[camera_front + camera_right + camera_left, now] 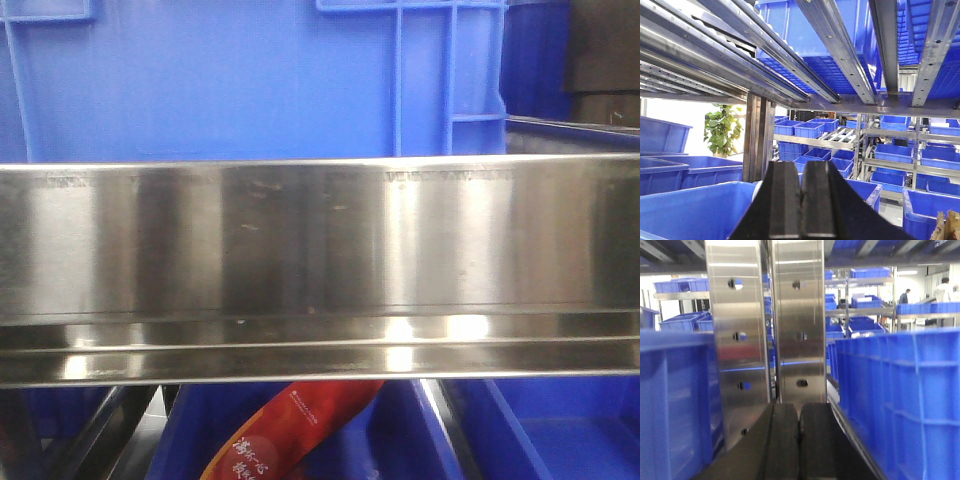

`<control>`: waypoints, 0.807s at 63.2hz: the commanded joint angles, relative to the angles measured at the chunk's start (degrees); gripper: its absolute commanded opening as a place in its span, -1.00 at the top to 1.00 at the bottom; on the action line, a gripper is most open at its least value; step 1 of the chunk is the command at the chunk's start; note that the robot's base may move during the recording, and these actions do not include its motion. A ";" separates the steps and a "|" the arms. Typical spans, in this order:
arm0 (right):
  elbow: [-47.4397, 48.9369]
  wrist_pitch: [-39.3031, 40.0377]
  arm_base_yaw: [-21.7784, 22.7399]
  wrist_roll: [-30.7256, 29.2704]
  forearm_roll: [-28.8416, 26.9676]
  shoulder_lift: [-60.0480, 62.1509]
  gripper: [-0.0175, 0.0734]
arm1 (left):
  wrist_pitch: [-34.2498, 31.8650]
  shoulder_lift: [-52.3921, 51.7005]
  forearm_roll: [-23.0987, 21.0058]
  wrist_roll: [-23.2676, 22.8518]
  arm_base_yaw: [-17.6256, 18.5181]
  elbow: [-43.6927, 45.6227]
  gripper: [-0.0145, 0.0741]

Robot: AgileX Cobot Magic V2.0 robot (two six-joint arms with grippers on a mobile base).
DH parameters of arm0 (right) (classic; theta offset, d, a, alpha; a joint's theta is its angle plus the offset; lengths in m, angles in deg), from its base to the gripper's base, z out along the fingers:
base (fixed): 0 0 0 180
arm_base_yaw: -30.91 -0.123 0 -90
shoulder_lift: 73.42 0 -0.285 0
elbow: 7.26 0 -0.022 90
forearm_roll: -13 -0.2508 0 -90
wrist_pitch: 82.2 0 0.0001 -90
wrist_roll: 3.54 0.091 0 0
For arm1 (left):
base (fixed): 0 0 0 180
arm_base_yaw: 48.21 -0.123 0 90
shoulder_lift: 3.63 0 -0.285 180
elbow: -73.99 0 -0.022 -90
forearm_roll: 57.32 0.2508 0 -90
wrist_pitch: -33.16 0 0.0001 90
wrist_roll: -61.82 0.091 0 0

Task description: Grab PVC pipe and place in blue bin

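A: Left gripper (799,440)?
B: Pads pressed together, nothing pinched between. Two perforated steel uprights (767,325) directly ahead of the tips; a blue crate wall (900,405) close on one flank, another blue crate (675,405) on the other.

A: Right gripper (801,205)?
B: Likewise closed pad to pad, nothing held. Pointing upward under steel shelf rails (840,60) carrying blue bins. An open blue bin (695,210) just below and beside the fingers. A white sliver showing at the edge of one finger, too small to identify.

A: PVC pipe?
B: Not located in any view. No white curved piece confirmed, so shape, hole and condition impossible to report. Position: cannot tell.

A: Front camera?
B: Filled by a brushed steel beam (320,260), scuffed, reflective. Blue crate (220,80) above and behind. Below the beam, a red printed package (290,430) between blue bins. Neither gripper visible there.

A: Background?
B: Further racks of blue bins beyond both grippers; potted plant (725,130) off to the side of the right one.
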 commanded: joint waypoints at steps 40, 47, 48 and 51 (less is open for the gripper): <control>0.55 0.57 -0.07 -0.06 -0.22 0.37 0.97 | -0.72 -0.14 32.18 -32.40 -0.14 -8.03 0.92; 0.55 0.57 -0.07 -0.06 -0.22 0.37 0.97 | -0.83 -0.14 35.55 -35.08 -0.14 -8.03 0.92; 0.55 0.57 -0.07 -0.06 -0.22 0.37 0.97 | -0.38 -0.14 35.69 -35.33 -0.14 -8.03 0.92; 0.55 0.57 -0.07 -0.06 -0.22 0.37 0.97 | 0.29 -0.14 36.45 -36.13 -0.22 -8.03 0.92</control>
